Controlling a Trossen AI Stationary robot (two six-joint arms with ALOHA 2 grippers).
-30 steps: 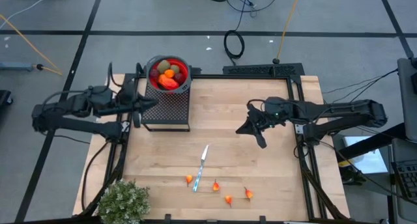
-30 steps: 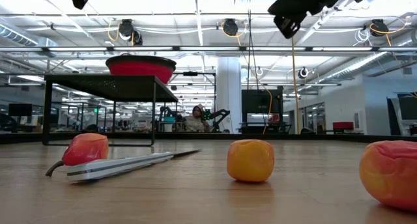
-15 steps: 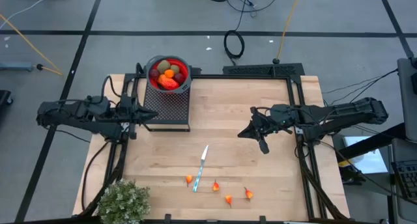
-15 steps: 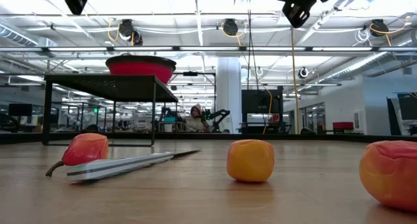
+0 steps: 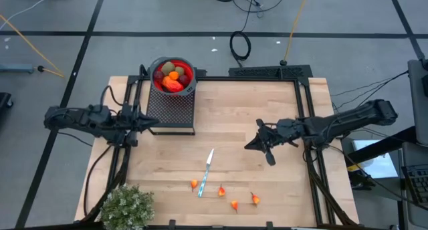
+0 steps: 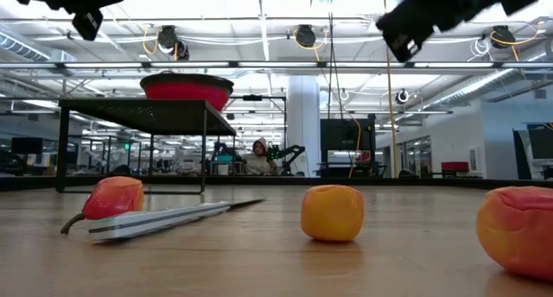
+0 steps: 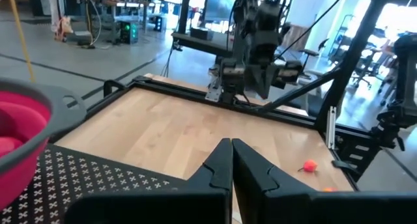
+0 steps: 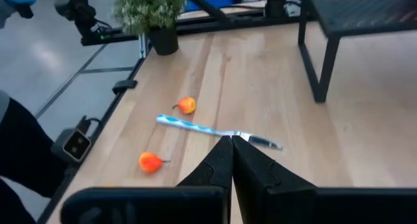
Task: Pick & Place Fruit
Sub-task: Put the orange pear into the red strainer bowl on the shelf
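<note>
both sets of fingers are pressed together and hold nothing. the left fingers point(image 5: 152, 120) hover beside the black mesh stand point(image 5: 171, 111), whose red bowl point(image 5: 172, 75) holds most of the fruit point(image 5: 171, 79). the right fingers point(image 5: 251, 145) hang above the bench point(image 5: 234, 116); the knife point(image 5: 206, 171) and four small red-orange fruits point(image 5: 235, 204) lie beyond their tips.

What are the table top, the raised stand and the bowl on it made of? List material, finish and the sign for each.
Table top: looks like wood, pale with a matte finish; plank seams and grain show.
Raised stand: probably black metal; its deck is perforated mesh on thin dark legs.
Bowl: red inside, grey rim; smooth, likely plastic or silicone, but the look leaves that open.
</note>
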